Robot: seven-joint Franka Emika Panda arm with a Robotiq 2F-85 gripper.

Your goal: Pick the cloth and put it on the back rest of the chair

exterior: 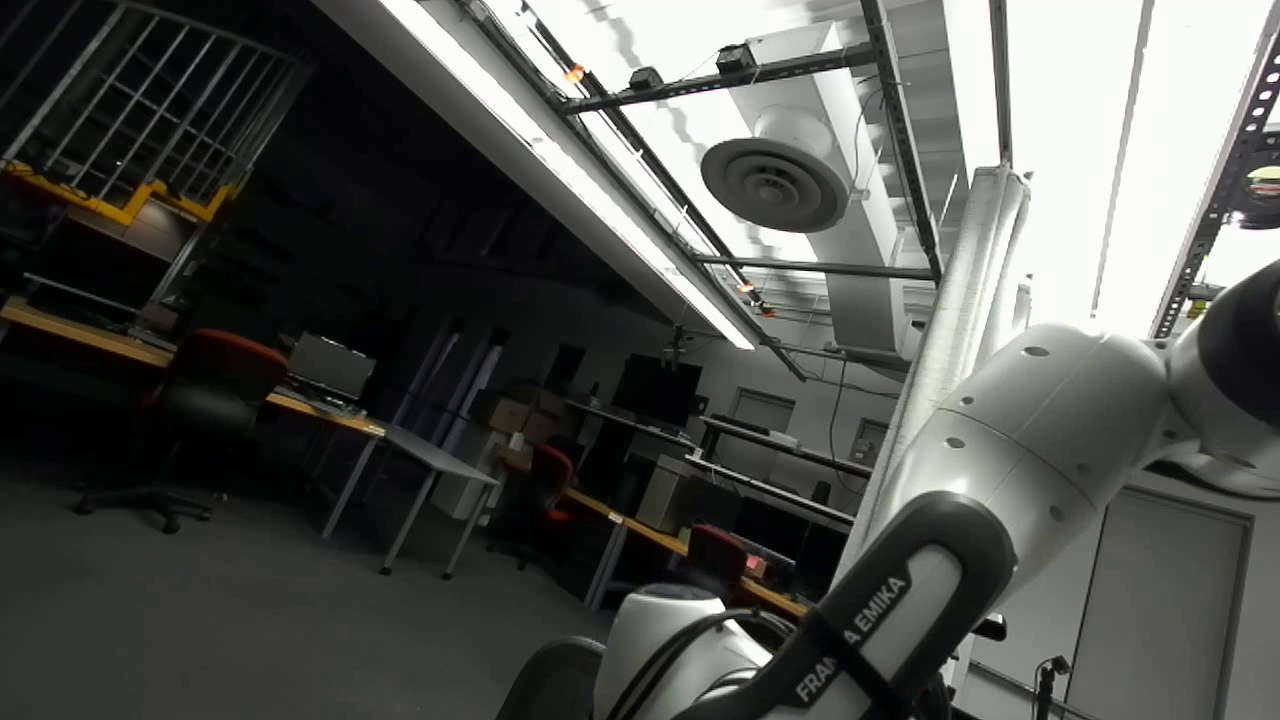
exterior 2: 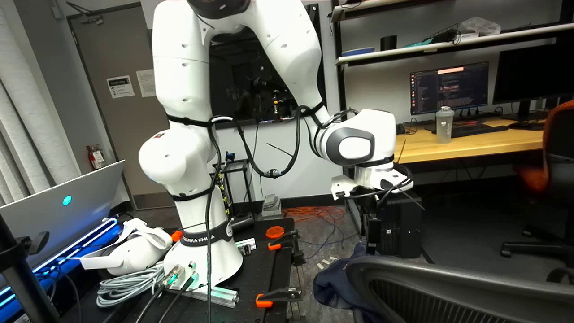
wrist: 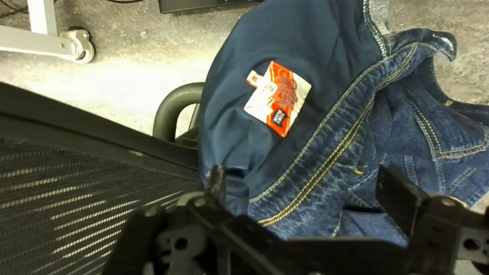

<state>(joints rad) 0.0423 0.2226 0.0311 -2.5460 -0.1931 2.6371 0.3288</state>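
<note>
Nearest, in an exterior view, the back rest of the chair [exterior 2: 448, 296] rises across the bottom right, beyond the right edge of the black surface [exterior 2: 264, 269], and covers part of the cloth [exterior 2: 332, 282]. That dark blue fabric shows past the left end of the back rest, apart from the surface's right edge; what bears it I cannot tell. In the wrist view it hides part of a curved armrest [wrist: 164, 118], with denim, yellow stitching and an orange-and-white patch [wrist: 280, 99] showing. Over it the gripper [wrist: 301, 179] has its fingers [wrist: 399, 194] wide apart; whether they touch it I cannot tell.

Along the surface's right edge sit 2 orange-tipped clamps [exterior 2: 280, 294], 1 near the far right corner, the nearer between the arm's base [exterior 2: 204, 260] and the cloth. Left of the base lie a coil of grey cable [exterior 2: 128, 287] and a white headset [exterior 2: 139, 255], with a laptop [exterior 2: 63, 193] toward the left edge.

Past the far right corner, a black computer tower [exterior 2: 399, 229] stands behind the gripper, and a wooden desk [exterior 2: 484, 143] carries a bottle [exterior 2: 444, 125], 2 monitors [exterior 2: 448, 89] behind it. An orange-backed office chair [exterior 2: 556, 148] stands to the right. Farthest, in an exterior view, 3 red-backed office chairs [exterior: 235, 355] stand in the dim room.
</note>
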